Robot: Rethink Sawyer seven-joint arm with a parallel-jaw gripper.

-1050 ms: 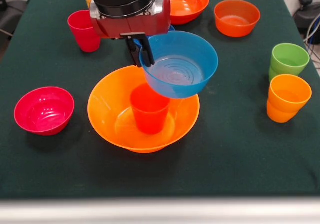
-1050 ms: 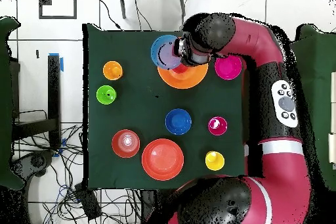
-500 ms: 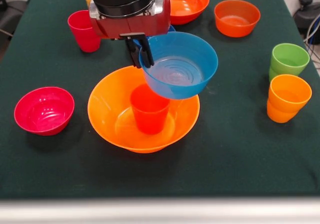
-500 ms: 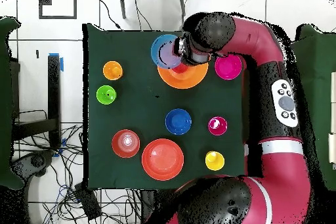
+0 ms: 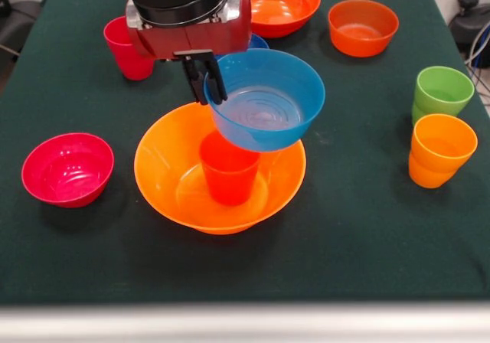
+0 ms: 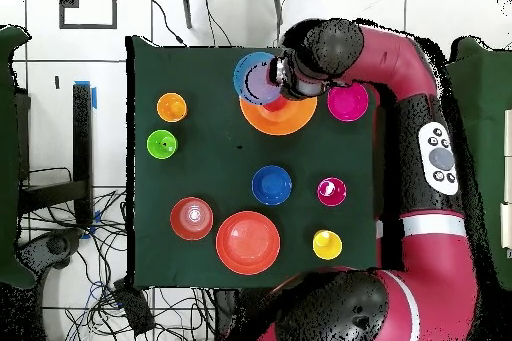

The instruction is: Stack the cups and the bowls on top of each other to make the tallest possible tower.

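The tower (image 5: 222, 171) so far is the big orange bowl (image 5: 164, 182) with the red-orange cup (image 5: 228, 168) standing in it. From the front I see my gripper (image 5: 205, 79) clamped on the rim of the light blue bowl (image 5: 264, 102), which has slid a little toward the cup since half a second ago and now hangs partly over it, still slightly off to one side. I judge I need a bit more sideways travel before lowering. The dark green table cloth (image 5: 360, 220) holds the magenta bowl (image 5: 67, 168) and the green cup (image 5: 441, 92) well apart.

From overhead, the light blue bowl overlaps the orange bowl's edge. White floor tiles (image 6: 60, 57) and loose cables (image 6: 100, 287) surround the table.
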